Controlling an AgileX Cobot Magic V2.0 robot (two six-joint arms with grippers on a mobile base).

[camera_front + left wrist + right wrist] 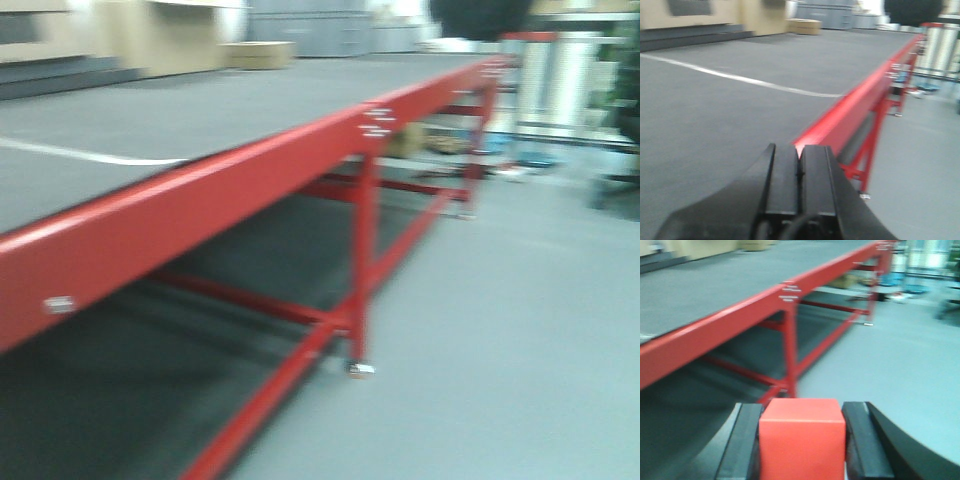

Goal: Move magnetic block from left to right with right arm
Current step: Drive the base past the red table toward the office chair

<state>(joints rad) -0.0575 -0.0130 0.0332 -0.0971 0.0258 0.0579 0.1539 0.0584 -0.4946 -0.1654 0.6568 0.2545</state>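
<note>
grey tabletop (200,110), red frame (200,205), floor (500,330), red cube (802,440)

Small plain red magnetic block (802,440), smooth matte faces, sharp edges, sitting square and upright, pinched between the right gripper's (802,407) two black fingers (746,440), touching both

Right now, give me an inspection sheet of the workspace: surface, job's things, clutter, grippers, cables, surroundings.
Surface: grey table top on a red frame; a white line crosses it.
Job's things: red magnetic block, held; the table's side and the floor show beyond it.
Clutter: tan cardboard box at the table's far end.
Grippers: right gripper shut on the magnetic block; left gripper shut, empty, over the table near its edge.
Cables: a black one at the left gripper's base.
Surroundings: grey floor, grey cabinets behind; the pictures are blurred.
</note>
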